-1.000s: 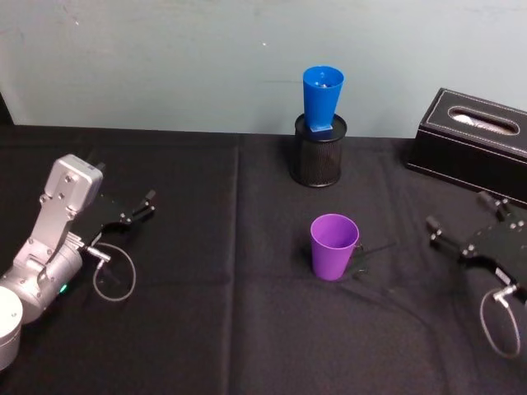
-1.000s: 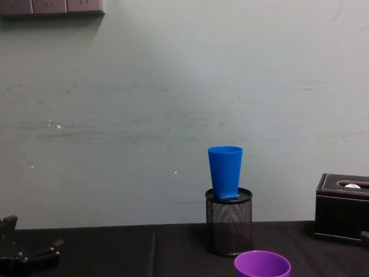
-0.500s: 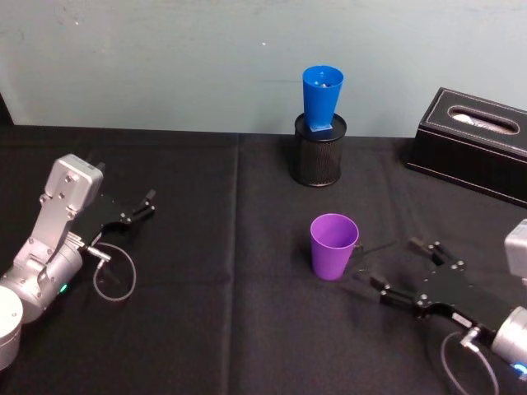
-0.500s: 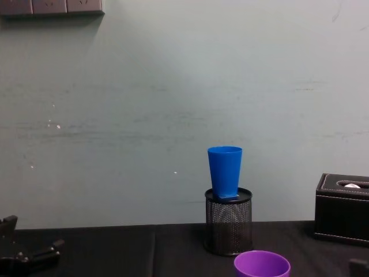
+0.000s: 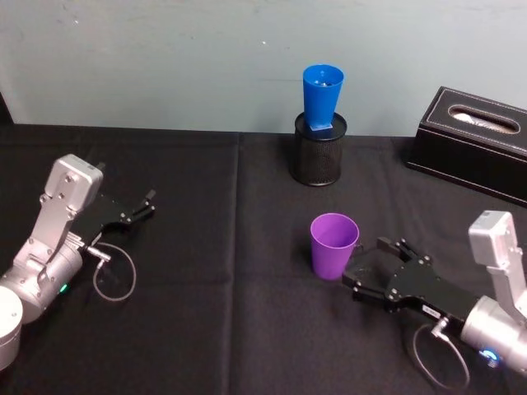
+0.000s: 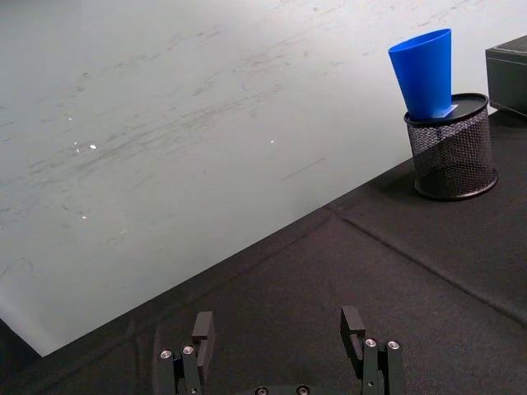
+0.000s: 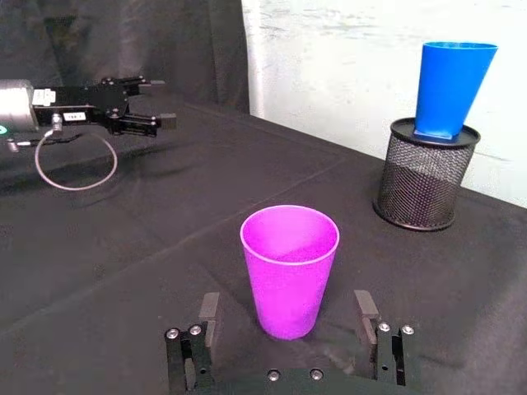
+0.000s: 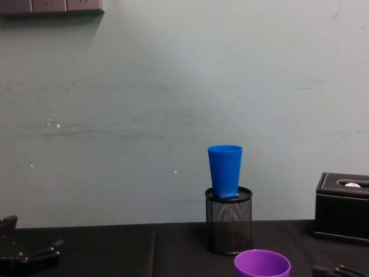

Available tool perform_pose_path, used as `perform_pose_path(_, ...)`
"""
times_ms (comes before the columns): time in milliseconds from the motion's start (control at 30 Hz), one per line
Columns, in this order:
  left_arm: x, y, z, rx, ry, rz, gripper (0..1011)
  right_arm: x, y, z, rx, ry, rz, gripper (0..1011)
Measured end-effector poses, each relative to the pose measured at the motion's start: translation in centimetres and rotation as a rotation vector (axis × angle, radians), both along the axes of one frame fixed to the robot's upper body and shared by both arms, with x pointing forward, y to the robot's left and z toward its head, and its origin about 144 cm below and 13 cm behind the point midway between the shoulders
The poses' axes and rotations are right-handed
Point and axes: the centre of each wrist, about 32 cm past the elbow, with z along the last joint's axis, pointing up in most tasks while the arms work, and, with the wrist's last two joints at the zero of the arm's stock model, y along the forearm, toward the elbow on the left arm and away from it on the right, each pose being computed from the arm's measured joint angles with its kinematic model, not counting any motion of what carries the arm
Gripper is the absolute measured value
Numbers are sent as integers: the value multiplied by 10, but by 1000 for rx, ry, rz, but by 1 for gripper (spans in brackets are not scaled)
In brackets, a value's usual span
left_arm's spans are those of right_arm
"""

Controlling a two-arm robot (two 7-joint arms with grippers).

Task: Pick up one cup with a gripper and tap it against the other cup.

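Note:
The purple cup stands upright on the black cloth mid-table. My right gripper is open just to its right, fingers pointing at it, not touching. The blue cup stands upright on top of a black mesh pen holder at the back. My left gripper rests open at the far left, holding nothing.
A black tissue box sits at the back right. A pale wall closes the far side of the table. A loose cable loop lies beside the left arm.
My right arm has swung in from the right edge toward the purple cup, ending close beside it. Both cups and the left arm have stayed put.

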Motion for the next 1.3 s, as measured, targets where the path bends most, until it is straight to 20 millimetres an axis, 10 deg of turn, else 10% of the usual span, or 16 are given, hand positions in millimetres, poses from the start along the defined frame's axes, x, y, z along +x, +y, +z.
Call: perform_pose_path(1300,0,0,0,0,0,0,1005,50,30,-6,30,9,34,1003)
